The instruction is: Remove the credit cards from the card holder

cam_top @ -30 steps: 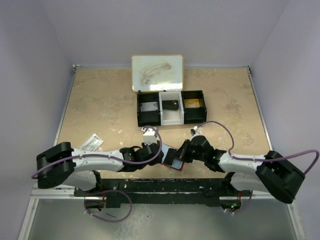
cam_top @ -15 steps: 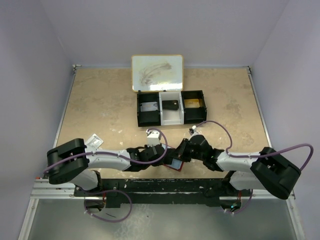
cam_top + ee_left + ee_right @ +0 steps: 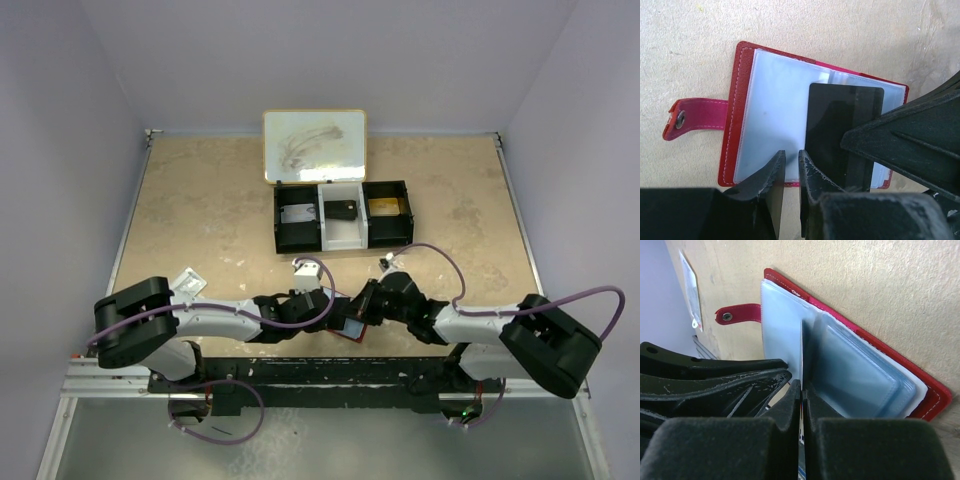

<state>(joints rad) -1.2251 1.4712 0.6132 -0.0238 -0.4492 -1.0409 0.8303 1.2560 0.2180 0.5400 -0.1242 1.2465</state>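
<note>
2 arms meet low in the centre of your top view. There the left gripper [image 3: 332, 316] and the right gripper [image 3: 357, 318] crowd over the card holder [image 3: 352, 331], which lies open on the table [image 3: 200, 200] just above the arm bases. Higher up, mid-frame, sits a black tray [image 3: 279, 215] with 3 compartments, and a white board [image 3: 314, 145] lies just above it. A small clear packet [image 3: 185, 283] rests at the left, beside the left arm.

In your left wrist view the holder fills the middle. Its pale sleeves [image 3: 772, 100] face up and its red tab [image 3: 695, 117] points toward the left edge. A dark card [image 3: 832, 120] stands up near the holder's middle. At the bottom, the left jaws are a slit apart with nothing between them, tips over the lower rim of the sleeves.

In your right wrist view the right jaws are clenched on that card, seen edge-on as a thin pale line at the holder's fold.
</note>
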